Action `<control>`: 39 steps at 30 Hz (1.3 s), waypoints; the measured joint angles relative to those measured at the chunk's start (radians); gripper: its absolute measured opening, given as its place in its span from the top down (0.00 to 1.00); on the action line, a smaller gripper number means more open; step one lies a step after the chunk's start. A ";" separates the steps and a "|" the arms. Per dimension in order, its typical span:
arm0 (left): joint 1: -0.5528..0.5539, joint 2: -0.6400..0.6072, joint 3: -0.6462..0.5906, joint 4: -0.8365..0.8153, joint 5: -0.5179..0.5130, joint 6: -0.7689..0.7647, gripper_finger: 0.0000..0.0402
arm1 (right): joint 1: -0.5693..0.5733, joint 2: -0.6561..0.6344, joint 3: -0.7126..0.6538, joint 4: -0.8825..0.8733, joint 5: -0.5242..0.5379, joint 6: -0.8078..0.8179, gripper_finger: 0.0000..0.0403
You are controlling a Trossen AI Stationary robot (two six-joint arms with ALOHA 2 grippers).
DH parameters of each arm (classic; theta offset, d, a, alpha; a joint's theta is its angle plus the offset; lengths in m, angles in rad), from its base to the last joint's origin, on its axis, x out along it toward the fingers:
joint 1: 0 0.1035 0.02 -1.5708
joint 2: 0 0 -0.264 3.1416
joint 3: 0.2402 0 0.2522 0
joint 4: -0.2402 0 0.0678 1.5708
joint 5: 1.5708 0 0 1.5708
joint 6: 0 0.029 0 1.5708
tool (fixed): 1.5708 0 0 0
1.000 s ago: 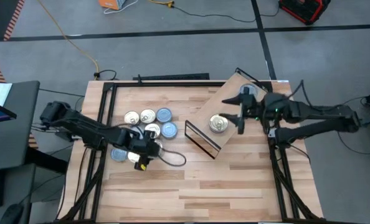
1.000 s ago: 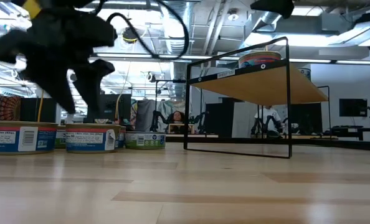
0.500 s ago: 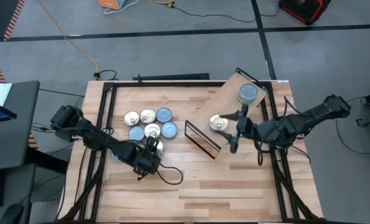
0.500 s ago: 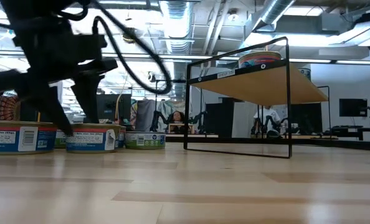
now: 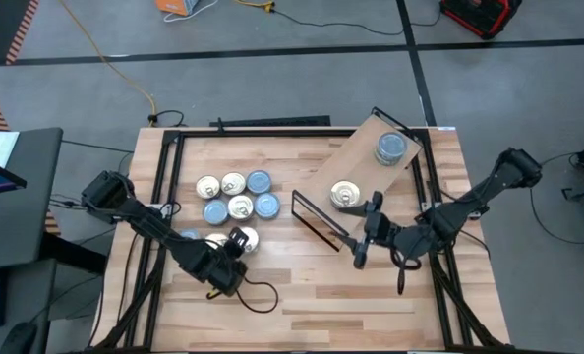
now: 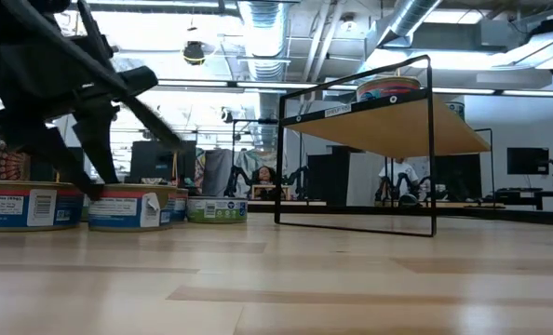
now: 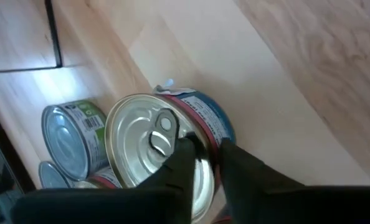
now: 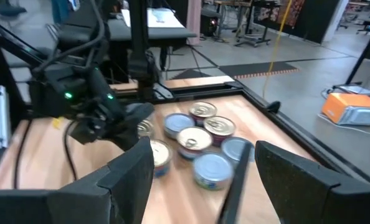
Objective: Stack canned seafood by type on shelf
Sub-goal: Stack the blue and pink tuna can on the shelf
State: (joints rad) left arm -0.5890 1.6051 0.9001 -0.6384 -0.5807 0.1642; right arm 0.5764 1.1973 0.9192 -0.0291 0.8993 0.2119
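My left gripper point(image 5: 232, 255) is near the table's left front, shut at the near rim of a gold-lidded tin point(image 5: 243, 239) that stands on the tabletop; the tin also shows in the left wrist view point(image 7: 144, 149). Several more tins, gold and light blue point(image 5: 239, 196), stand in a cluster just beyond it. The wooden shelf point(image 5: 366, 162) stands at the far right and carries a gold tin point(image 5: 346, 195) and a blue tin point(image 5: 392, 147). My right gripper point(image 5: 361, 252) is open and empty, over the table just off the shelf's near end. My left gripper has the gold-lidded tin's rim point(image 7: 205, 127) between its two fingers, one fingertip point(image 7: 185, 152) over the lid beside the pull tab and the other outside the wall. The fingers come slanting down from the table's near left. The tin stands flat on the table.
A blue tin point(image 5: 188, 239) stands apart, close to my left arm. The shelf's black frame legs point(image 6: 356, 223) stand on the table at the right. Bare tabletop point(image 5: 312, 295) lies along the near edge. Black frame rails point(image 5: 164, 177) run along the table's sides.
My right gripper has drawn back from over the shelf toward the table's near edge, leaving both tins on the board. My left gripper has moved toward the near edge, uncovering the gold-lidded tin, which has slid a little the same way.
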 joint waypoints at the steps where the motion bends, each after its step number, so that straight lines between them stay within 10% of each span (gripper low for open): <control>1: -0.001 -0.001 0.000 0.001 0.000 -0.016 0.91 | 0.004 0.009 0.000 0.020 0.001 0.001 0.25; 39: -0.153 -0.002 0.003 -0.117 0.150 -0.477 1.00 | 0.006 0.108 0.000 0.085 0.001 0.147 0.25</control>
State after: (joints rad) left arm -0.7418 1.6028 0.9029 -0.7558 -0.4310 -0.3128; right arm 0.5819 1.3048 0.9192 0.0555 0.9001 0.3588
